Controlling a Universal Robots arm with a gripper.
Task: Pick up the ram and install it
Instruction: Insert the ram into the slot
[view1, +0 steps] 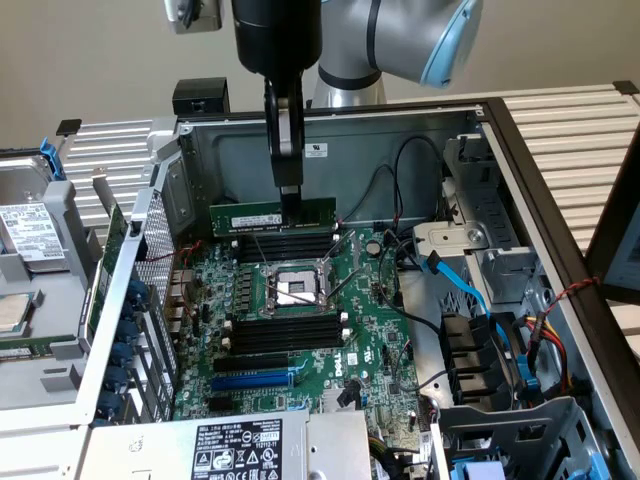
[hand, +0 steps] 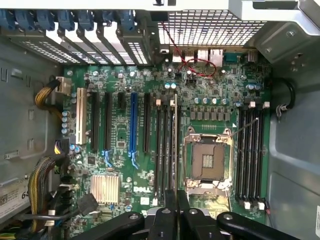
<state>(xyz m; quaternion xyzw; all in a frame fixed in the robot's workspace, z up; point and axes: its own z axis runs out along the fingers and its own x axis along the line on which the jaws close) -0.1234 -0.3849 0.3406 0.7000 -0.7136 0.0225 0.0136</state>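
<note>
Hanging vertical, claw pinching ram, above motherboard

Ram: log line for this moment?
fingers: shut on ram | ram: held on edge above black slots beside socket | seated: no | case: open, board exposed

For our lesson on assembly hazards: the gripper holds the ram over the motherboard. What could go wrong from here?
1. The gripper clamps the ram away from its middle, so pressing down may tilt it in the black slots rather than seat it evenly.
2. The open CPU socket lies right beside those slots, so a slip or drop might damage its bare contacts.
</note>
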